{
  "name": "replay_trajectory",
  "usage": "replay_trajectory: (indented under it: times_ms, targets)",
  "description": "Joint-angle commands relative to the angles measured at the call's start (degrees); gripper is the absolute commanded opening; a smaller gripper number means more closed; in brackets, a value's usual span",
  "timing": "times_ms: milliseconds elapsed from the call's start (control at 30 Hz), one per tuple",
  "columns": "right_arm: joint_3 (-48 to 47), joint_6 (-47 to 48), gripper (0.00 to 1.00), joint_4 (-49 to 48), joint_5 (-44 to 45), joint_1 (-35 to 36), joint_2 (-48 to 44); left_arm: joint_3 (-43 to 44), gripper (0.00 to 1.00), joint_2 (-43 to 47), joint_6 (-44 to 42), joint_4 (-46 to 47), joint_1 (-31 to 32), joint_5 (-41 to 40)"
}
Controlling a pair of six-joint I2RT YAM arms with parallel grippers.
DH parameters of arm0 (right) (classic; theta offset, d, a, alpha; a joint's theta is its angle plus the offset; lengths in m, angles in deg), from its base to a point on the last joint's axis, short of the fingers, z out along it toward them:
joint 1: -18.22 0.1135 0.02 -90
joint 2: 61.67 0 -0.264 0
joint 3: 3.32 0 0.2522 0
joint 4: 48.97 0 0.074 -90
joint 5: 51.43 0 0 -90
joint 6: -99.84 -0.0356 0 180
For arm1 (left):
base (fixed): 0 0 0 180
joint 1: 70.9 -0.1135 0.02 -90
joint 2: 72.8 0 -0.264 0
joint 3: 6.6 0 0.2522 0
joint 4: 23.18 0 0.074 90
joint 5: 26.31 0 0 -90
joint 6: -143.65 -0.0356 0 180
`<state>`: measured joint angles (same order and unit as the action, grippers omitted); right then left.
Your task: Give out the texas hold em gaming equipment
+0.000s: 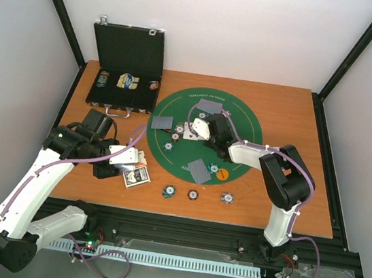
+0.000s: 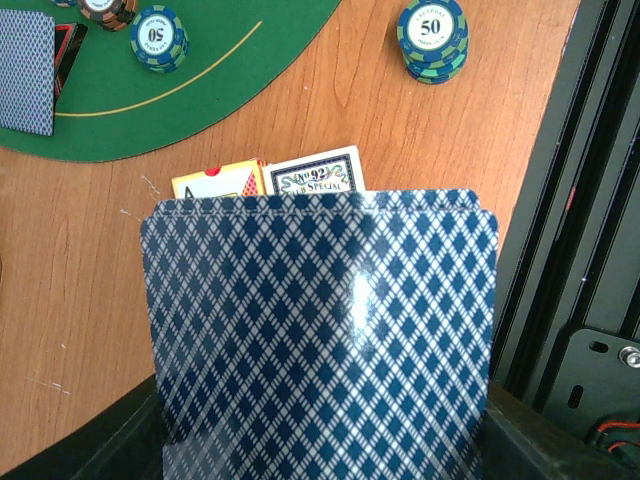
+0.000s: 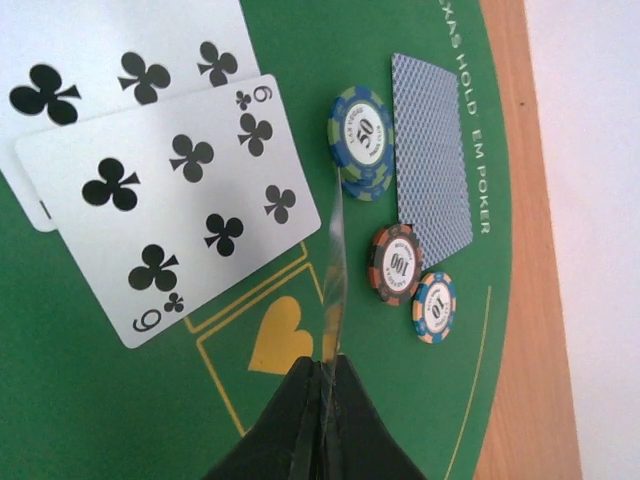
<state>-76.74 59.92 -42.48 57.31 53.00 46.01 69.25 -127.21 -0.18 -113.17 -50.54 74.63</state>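
Beside the left edge of the green mat [image 1: 244, 116], from above, the left gripper [image 1: 127, 157] hangs; its wrist view shows it clamped on a blue-backed deck [image 2: 320, 340]. Over the mat's middle, the right gripper [image 3: 320, 368] pinches one card [image 3: 335, 250] edge-on by the six of clubs [image 3: 170, 210]. This is likely dealing the board; next, lay it flat.

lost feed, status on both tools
Left tool clamped on blue diamond-backed card stack. Right tool shut on thin edge-on card over green felt mat. Striped chips close by.

Blue diamond-patterned cards [image 2: 320, 340], green mat [image 1: 243, 122], white six [image 3: 170, 205] with black clubs
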Motion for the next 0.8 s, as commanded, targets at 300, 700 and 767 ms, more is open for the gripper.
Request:
replay_trajectory:
  times_ms: [300,700,767]
  targets:
    - [-2.33,1.14,0.06,9.05,-7.34,-1.63,0.32,-0.12,0.16,0.77,-1.00,0.35,-0.06,0.93]
    - [-3.21,-5.52,0.27,17.35,-7.97,-2.00,0.56,0.51,0.16,0.70,-0.87,0.18,-0.06,1.01]
    - [-3.56,-6.57,0.34,17.97,-7.99,-2.15,0.95,0.49,0.16,0.71,-0.85,0.04,-0.06,0.89]
